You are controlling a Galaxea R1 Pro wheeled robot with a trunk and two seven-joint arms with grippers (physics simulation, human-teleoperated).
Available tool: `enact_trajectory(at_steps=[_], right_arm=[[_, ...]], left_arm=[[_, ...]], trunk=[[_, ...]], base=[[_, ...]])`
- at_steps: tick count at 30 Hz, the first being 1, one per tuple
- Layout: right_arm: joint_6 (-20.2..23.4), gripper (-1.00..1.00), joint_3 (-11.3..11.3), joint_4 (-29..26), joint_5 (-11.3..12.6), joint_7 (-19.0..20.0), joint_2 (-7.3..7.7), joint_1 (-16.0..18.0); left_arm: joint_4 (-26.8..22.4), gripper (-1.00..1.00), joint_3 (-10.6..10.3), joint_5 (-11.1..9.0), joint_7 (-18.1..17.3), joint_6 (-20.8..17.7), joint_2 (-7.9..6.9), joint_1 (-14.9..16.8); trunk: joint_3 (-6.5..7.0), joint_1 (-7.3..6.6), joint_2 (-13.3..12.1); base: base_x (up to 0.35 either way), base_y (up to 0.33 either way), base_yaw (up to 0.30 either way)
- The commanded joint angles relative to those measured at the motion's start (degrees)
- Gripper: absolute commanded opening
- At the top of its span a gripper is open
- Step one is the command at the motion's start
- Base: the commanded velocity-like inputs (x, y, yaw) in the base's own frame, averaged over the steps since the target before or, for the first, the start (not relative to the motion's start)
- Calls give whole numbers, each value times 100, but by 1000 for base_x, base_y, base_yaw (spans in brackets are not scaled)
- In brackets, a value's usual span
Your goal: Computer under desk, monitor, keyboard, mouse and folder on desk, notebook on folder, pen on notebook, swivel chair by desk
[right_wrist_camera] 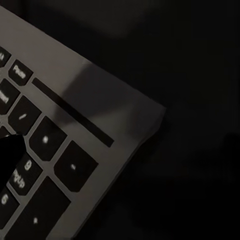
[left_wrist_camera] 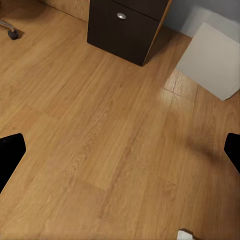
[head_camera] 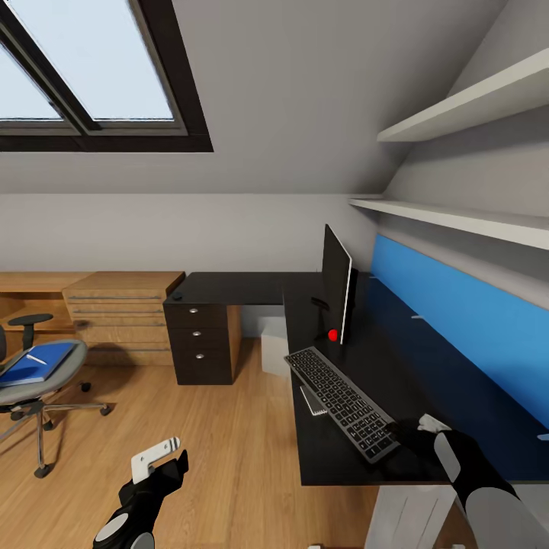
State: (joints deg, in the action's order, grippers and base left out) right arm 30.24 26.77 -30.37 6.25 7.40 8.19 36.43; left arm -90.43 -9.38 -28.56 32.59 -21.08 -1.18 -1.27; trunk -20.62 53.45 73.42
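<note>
Head view has my right gripper (head_camera: 412,436) down at the near corner of the keyboard (head_camera: 343,402), which lies on the desk (head_camera: 358,457) just ahead of the monitor (head_camera: 336,284); whether I am clamped on that corner I cannot tell. I judge I am there to nudge it square beside the screen. My left gripper (head_camera: 158,457) hangs spread and empty over the floor (nothing to carry yet), with the folder (head_camera: 34,364) waiting on the swivel chair (head_camera: 38,381) well off to its left.

Keyboard (head_camera: 344,402): flat on desk (head_camera: 412,381), before upright monitor (head_camera: 336,283). Blue folder (head_camera: 34,363): on swivel chair (head_camera: 30,381) seat. Computer (head_camera: 274,345): under desk.
</note>
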Motion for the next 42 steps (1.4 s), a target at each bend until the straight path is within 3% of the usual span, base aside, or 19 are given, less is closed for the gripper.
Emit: enact_trajectory(at_steps=[1, 24, 27, 30, 31, 32, 36, 42], right_arm=[[11, 100, 21, -8, 35, 7, -2, 3], [-162, 100, 18, -9, 34, 6, -6, 4], [-256, 100, -66, -16, 32, 7, -32, 1], [-381, 100, -293, -27, 3, -1, -79, -1], [-474, 100, -521, -31, -37, -22, -115, -3], [-694, 100, -1184, -36, -108, -186, -252, -4], [-916, 100, -1735, -36, -137, -575, -431, -4], [-1297, 100, -2042, -26, -132, -1119, -550, -4]], left_arm=[[-10, 100, -12, -43, 46, -10, -5, 1], [1, 100, -12, -53, 46, -10, -5, 1], [27, 100, -12, -48, 46, -10, -5, 0], [52, 100, -14, -51, 43, -18, -5, 1], [89, 100, -18, -50, 41, -22, -5, 2], [199, 100, -26, -47, 39, -16, 1, 3], [242, 100, -34, -38, 39, -12, 3, 3], [258, 100, -36, -34, 39, -11, 4, 2]], trunk=[[-6, 0, 4], [371, -461, -839], [425, -527, -959], [479, -593, -1079], [497, -615, -1119], [497, -615, -1119], [497, -615, -1119], [497, -615, -1119]], base=[[0, 0, 0], [0, 0, 0], [0, 0, 0], [0, 0, 0], [0, 0, 0], [0, 0, 0], [0, 0, 0], [0, 0, 0]])
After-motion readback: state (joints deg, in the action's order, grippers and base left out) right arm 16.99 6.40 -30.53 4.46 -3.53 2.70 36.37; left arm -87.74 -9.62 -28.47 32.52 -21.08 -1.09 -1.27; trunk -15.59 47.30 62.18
